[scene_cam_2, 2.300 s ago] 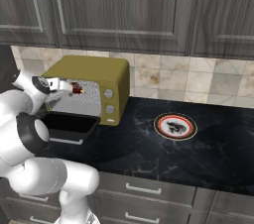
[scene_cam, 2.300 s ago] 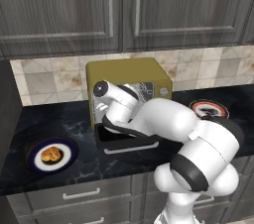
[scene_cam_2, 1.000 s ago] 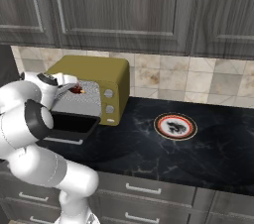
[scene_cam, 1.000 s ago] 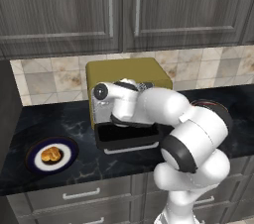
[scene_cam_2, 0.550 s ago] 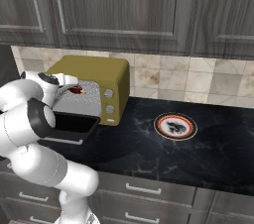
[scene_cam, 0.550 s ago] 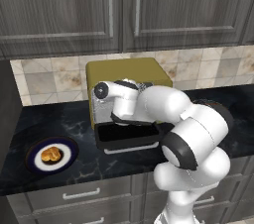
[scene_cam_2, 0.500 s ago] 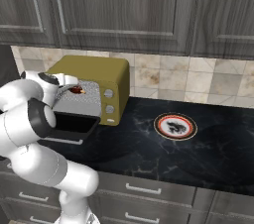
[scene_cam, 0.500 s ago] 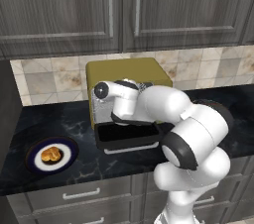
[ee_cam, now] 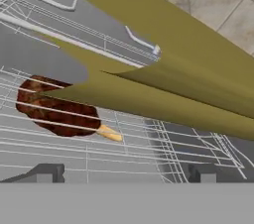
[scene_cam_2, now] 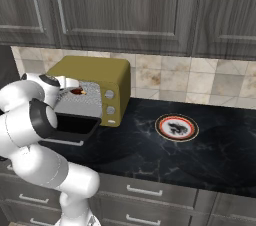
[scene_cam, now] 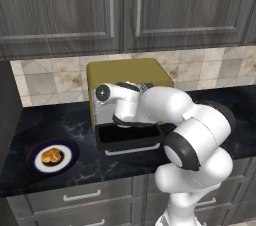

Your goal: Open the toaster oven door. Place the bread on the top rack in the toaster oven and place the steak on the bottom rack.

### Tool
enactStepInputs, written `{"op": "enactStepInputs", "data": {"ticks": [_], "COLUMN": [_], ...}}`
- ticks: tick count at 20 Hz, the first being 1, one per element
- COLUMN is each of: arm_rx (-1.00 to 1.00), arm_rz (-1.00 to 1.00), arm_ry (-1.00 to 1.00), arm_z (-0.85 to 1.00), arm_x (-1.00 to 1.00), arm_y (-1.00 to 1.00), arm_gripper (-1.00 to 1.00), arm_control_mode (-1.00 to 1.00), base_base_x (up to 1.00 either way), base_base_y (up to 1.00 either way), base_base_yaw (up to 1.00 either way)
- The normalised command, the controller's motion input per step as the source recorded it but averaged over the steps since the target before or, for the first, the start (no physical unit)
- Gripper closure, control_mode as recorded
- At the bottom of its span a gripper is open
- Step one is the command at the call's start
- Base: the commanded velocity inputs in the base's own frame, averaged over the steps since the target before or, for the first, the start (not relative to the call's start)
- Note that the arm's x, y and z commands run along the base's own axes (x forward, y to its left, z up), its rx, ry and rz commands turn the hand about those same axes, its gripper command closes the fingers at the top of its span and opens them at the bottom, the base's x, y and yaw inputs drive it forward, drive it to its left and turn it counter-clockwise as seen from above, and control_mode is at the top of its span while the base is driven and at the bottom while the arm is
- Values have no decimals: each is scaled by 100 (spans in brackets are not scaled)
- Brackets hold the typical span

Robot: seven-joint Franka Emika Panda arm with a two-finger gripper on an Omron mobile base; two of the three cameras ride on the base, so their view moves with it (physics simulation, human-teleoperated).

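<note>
Black marbled stone forms the long counter (scene_cam_2: 165, 155) beneath dark grey wood cabinets (scene_cam_2: 125, 10), and on it we see the boxy olive-yellow toaster oven (scene_cam_2: 100, 72) with round knobs on its right front panel. Its black glass-fronted toaster oven door (scene_cam: 131, 137) hangs fully open, lying flat and pointing toward the robot, its long axis running along the counter edge. The white Franka arm (scene_cam: 195, 140) rises from the base and bends sharply leftward, its wrist held level at the oven mouth so that the hand reaches into the cavity. In the hand view we see the two dark fingertips (ee_cam: 47, 173) of the gripper (ee_cam: 124, 174) standing wide apart with nothing between them. Beyond them the flat dark brown steak (ee_cam: 54, 106) lies on a thin grey wire rack (ee_cam: 149, 143), its long axis across that view; which shelf this is we cannot tell. To the left of the oven, well apart, the golden-brown rounded bread (scene_cam: 51, 156) rests on a dark blue-rimmed round plate (scene_cam: 32, 157). A red-rimmed round plate (scene_cam_2: 161, 130) sits to the right.
</note>
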Motion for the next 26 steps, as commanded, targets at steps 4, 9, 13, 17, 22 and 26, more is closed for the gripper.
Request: {"op": "enactStepInputs", "data": {"ticks": [4, 9, 13, 17, 22, 26], "arm_rx": [0, 0, 0, 0, 0, 0], "arm_rz": [3, 4, 5, 8, 8, 6], "arm_ry": [-1, -1, 0, 0, -1, 0], "arm_z": [12, 7, -11, -13, -1, 1], "arm_x": [12, 20, 26, -1, -1, -4], "arm_y": [-4, -1, 0, 0, 0, 0], "arm_gripper": [-100, -100, -100, -100, -100, -100], "arm_control_mode": [-100, -100, -100, -100, -100, -100], "base_base_x": [0, 0, 0, 0, 0, 0], "base_base_y": [0, 0, 0, 0, 0, 0], "base_base_yaw": [0, 0, 0, 0, 0, 0]}}
